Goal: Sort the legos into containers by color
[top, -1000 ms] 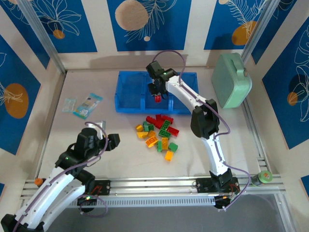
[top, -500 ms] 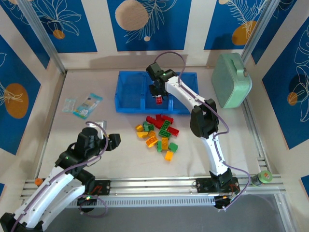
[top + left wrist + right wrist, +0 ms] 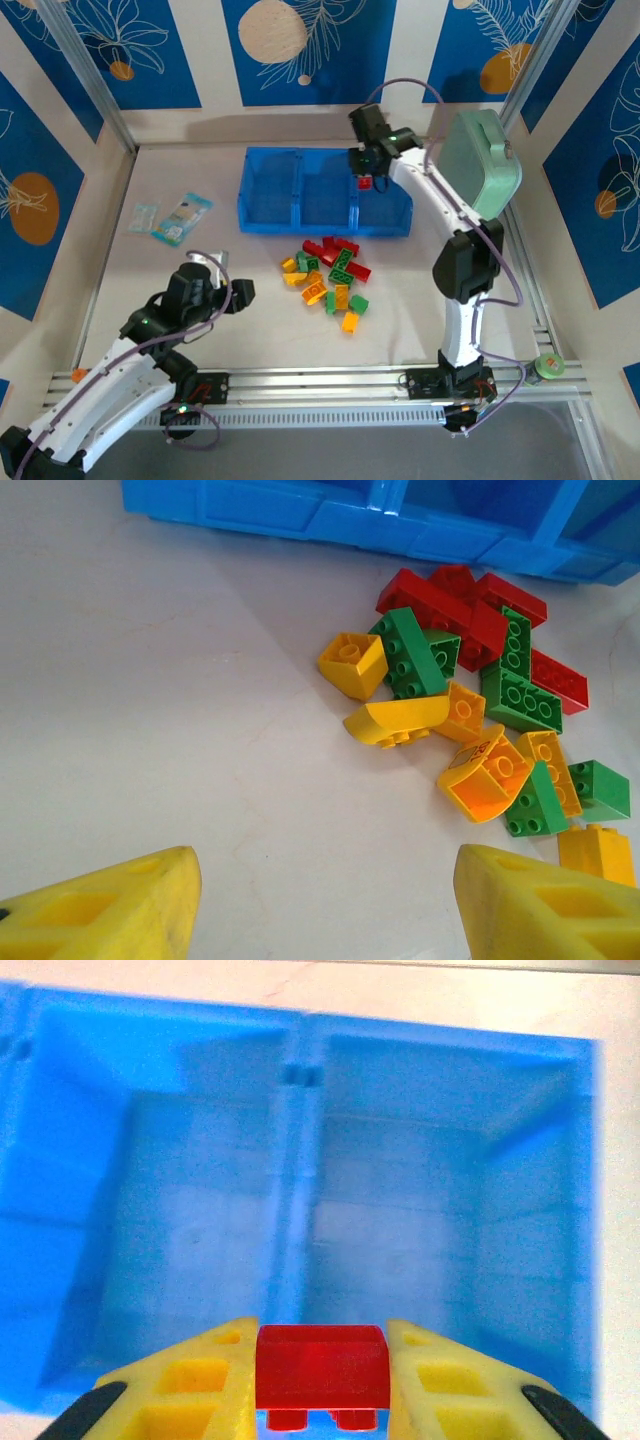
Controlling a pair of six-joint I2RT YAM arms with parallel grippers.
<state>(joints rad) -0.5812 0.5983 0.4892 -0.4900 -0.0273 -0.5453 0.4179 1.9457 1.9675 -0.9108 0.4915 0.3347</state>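
Right tool (image 3: 366, 170), pinching a red brick (image 3: 320, 1365), has moved from the middle of the tray (image 3: 262, 222) to above its right-hand compartment (image 3: 430, 1220); release looks near. Left tool (image 3: 320, 885) is spread wide. Remaining legos (image 3: 328, 280) lie heaped on the counter (image 3: 270, 340).

Pale tabletop (image 3: 180, 270) ringed by blue floral wall panels (image 3: 305, 40) — aluminium rail (image 3: 330, 380) along the near edge.

We log two arms, left arm (image 3: 105, 385) and right arm (image 3: 455, 325): white tubular links, black joint housings, black wrist heads. Thin purple-grey cables (image 3: 405, 87) loop off each arm. Right fingers (image 3: 190, 1385) are yellow plastic with square cut-out pockets and black trim at the outer corners. Left fingers (image 3: 100, 910) are the same yellow, with cut-outs too.
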